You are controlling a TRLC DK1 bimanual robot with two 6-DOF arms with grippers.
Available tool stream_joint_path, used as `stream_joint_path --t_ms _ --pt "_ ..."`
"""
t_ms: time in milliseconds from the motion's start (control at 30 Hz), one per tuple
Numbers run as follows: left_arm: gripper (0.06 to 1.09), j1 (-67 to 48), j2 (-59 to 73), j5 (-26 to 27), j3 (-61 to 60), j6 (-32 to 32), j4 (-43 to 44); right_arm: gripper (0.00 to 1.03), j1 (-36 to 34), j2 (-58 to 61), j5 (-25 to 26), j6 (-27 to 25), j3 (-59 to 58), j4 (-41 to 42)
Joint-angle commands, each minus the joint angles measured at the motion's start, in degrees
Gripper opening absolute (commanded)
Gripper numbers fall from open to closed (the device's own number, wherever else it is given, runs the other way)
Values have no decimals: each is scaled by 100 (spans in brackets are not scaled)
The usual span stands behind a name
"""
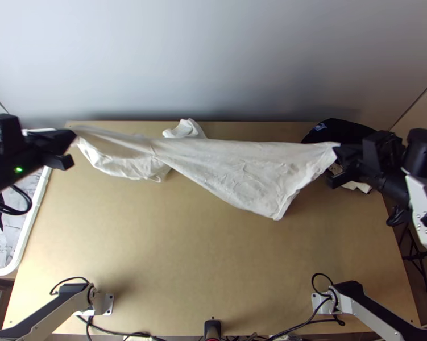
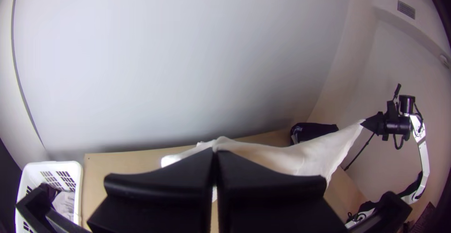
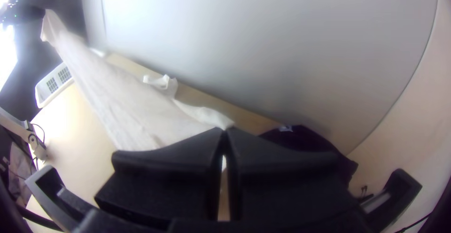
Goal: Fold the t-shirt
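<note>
**Examiner:** State the condition of the t-shirt [image 1: 236,170].

**Operator:** White, creased and unfolded. I find it strung between my two claws above the far half of the table [image 1: 213,256], pulled into a long, slanting sheet. It narrows to a point at each claw. The part toward my right is broader, with a corner hanging toward the near edge; toward my left a looser fold sags. A bunched bit shows by the table's far edge. Whether that bit touches the wood, I cannot tell.

**Examiner:** The surface and the room?

**Operator:** The table is light wood. Behind it stands a plain, pale grey wall [image 1: 213,57]. Beyond the left side is a white basket [image 2: 51,166] with cloth inside. At the far right corner lies a dark cloth [image 3: 305,141]. Cables [image 1: 122,334] run along the near edge, between the two arm bases.

**Examiner:** And the claws?

**Operator:** My left claw [image 1: 72,136] is closed, its tips pinching one end of the shirt above the table's left side. My right claw [image 1: 338,152] is also closed, gripping the opposite end near the dark cloth.
</note>
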Motion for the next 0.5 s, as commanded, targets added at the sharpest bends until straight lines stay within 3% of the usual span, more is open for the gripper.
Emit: stream_joint_path --t_ms 0,467 --pt "9 107 197 111 889 -36 -228 3 -10 200 22 107 583 -22" --pt "9 502 443 111 2365 -107 -132 3 -46 868 215 520 2684 66"
